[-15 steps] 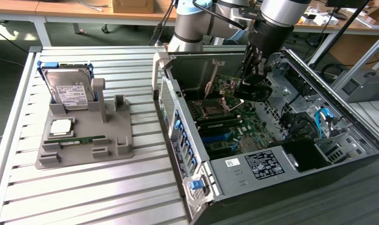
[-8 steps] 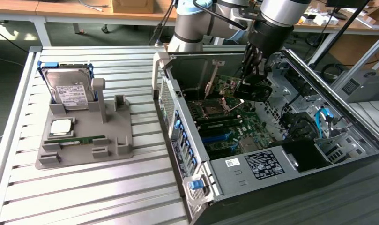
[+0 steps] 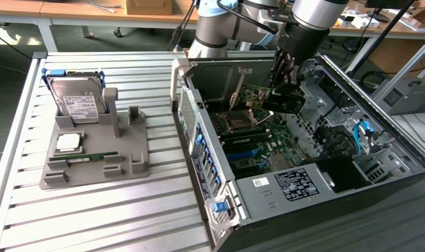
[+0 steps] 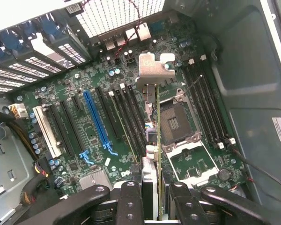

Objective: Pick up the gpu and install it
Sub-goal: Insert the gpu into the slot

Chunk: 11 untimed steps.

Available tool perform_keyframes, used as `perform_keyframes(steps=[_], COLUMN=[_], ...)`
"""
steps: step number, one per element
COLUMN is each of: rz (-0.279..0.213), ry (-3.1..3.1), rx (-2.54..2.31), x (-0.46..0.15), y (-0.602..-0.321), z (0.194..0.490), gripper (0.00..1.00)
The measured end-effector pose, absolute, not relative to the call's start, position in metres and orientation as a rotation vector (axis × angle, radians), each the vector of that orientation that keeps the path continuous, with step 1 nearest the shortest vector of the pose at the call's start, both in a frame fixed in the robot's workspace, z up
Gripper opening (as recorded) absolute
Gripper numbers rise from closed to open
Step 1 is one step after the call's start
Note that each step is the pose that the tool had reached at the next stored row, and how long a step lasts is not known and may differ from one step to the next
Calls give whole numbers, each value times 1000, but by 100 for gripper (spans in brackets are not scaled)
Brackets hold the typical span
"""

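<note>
**Gpu held over the motherboard.** The gripper (image 4: 152, 199) is clamped on the gpu (image 4: 157, 117). The card hangs edge-on inside the case (image 4: 253, 70), over the motherboard (image 4: 84, 93) and just beside the CPU socket (image 4: 174, 124), with its bracket (image 4: 155, 70) leading. The blue slot (image 4: 96, 117) lies well apart from the socket, past the black slots (image 4: 126, 117).

- **Risks:** Lowered here, the card edge would likely strike the socket's lever (image 4: 191, 86) or a black slot rather than seat. The bracket could snag the grille (image 4: 117, 14). A grip on so thin an edge may let the card tilt.
- **Room:** There is open space above the board. It is tight toward the case walls, and cables (image 4: 9, 126) crowd the far side of the blue slot from the socket.
</note>
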<state>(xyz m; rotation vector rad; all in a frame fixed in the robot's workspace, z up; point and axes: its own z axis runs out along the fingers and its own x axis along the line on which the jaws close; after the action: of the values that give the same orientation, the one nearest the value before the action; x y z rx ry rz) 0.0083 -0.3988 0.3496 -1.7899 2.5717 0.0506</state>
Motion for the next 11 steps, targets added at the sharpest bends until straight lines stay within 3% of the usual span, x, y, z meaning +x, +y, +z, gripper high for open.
perform_keyframes(steps=[11], rz=[51], ry=[2532], rx=[-1847], x=[8], y=[-399], z=[350], gripper=[27])
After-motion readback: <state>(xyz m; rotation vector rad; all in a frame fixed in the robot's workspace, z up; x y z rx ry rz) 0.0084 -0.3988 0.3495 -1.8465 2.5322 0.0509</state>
